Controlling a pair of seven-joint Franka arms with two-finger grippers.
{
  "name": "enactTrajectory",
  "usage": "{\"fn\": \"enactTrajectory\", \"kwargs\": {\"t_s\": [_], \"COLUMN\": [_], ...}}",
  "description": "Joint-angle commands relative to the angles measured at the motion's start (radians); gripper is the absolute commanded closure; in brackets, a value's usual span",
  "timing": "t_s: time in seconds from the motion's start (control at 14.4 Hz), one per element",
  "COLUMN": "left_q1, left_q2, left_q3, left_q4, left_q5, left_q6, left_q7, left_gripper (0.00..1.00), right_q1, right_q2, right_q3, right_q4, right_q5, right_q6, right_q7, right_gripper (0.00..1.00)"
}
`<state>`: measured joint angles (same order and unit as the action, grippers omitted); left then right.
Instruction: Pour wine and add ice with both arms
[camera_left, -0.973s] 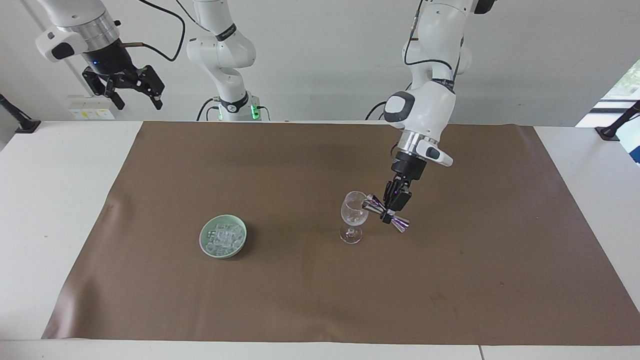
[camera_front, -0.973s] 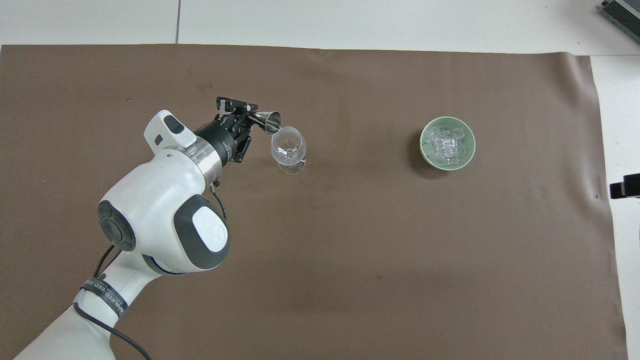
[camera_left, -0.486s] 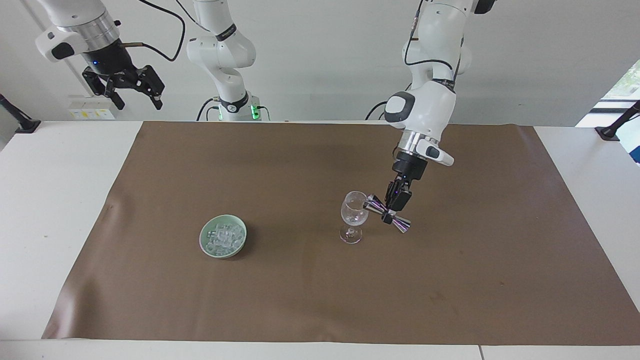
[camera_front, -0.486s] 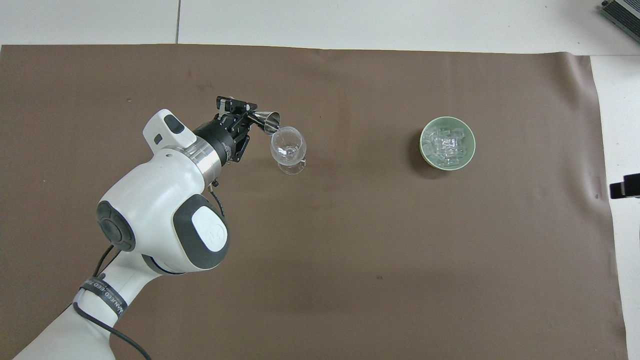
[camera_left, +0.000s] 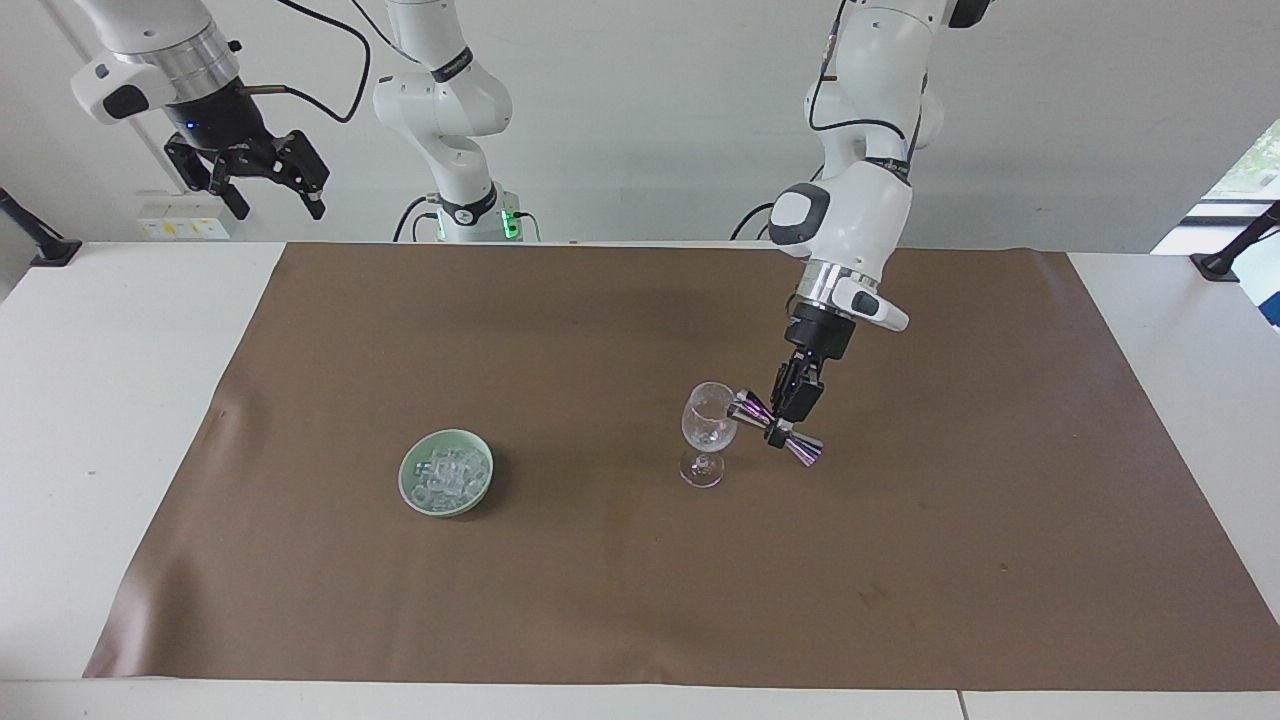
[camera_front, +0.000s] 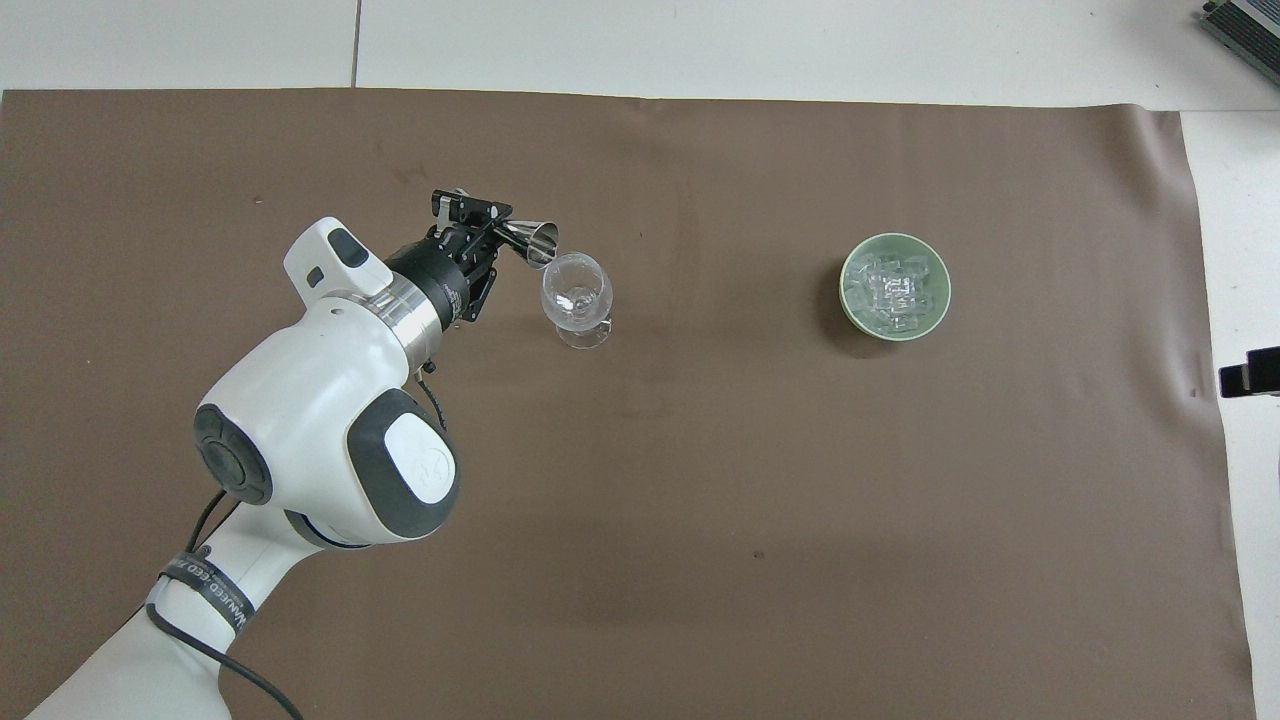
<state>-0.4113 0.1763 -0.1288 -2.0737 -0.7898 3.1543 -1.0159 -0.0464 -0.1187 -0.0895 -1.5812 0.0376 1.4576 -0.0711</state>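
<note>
Facing view: the left gripper (camera_left: 779, 428) clamps the waist of a metal jigger (camera_left: 773, 430), tipped on its side with one mouth at the rim of the wine glass (camera_left: 706, 432). At nine o'clock from the glass, a green bowl (camera_left: 446, 472) holds the ice (camera_left: 447, 472) on the brown mat (camera_left: 640, 580). The right gripper (camera_left: 262, 190) waits wide open, raised over the counter (camera_left: 110, 400) by the mat's corner.

Overhead view: the jigger (camera_front: 530, 240) sits at eleven o'clock of the glass (camera_front: 577, 299); the bowl (camera_front: 893, 286) lies at three o'clock.
</note>
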Motion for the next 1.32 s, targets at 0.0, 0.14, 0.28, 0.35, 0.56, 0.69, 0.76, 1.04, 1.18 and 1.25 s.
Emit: {"fn": "enactTrajectory", "kwargs": {"t_s": [0.0,0.14,0.28,0.35,0.56,0.69,0.76,1.04,1.18,1.25], "left_q1": [-0.015,-0.015,-0.015,-0.017,-0.018,-0.020,-0.020,-0.020,-0.021,-0.023], "left_q2": [0.014,0.014,0.014,0.014,0.014,0.012,0.012,0.011,0.006,0.005], "left_q3": [0.014,0.014,0.014,0.014,0.012,0.011,0.011,0.012,0.012,0.012], "left_q4": [0.007,0.007,0.007,0.007,0.007,0.006,0.007,0.011,0.011,0.009], "left_q5": [0.018,0.018,0.020,0.020,0.018,0.018,0.018,0.020,0.020,0.020], "left_q6": [0.030,0.032,0.033,0.033,0.035,0.035,0.035,0.035,0.035,0.035], "left_q7": [0.017,0.028,0.031,0.034,0.034,0.034,0.034,0.036,0.036,0.036], "left_gripper": [1.00,1.00,1.00,1.00,1.00,1.00,1.00,1.00,1.00,1.00], "right_q1": [-0.004,-0.004,-0.004,-0.004,-0.004,-0.004,-0.004,-0.004,-0.004,-0.004], "right_q2": [-0.012,-0.012,-0.012,-0.012,-0.012,-0.012,-0.012,-0.012,-0.012,-0.012], "right_q3": [0.004,0.004,0.004,0.004,0.004,0.004,0.004,0.005,0.004,0.004], "right_q4": [-0.003,-0.003,-0.003,-0.003,-0.003,-0.003,-0.003,-0.003,-0.003,-0.003], "right_q5": [-0.002,-0.002,-0.002,-0.002,-0.002,-0.002,-0.002,-0.002,-0.002,-0.002], "right_q6": [-0.008,-0.008,-0.008,-0.008,-0.008,-0.008,-0.008,-0.008,-0.008,-0.008], "right_q7": [-0.010,-0.012,-0.010,-0.010,-0.010,-0.010,-0.010,-0.010,-0.010,-0.010], "right_gripper": [0.00,0.00,0.00,0.00,0.00,0.00,0.00,0.00,0.00,0.00]}}
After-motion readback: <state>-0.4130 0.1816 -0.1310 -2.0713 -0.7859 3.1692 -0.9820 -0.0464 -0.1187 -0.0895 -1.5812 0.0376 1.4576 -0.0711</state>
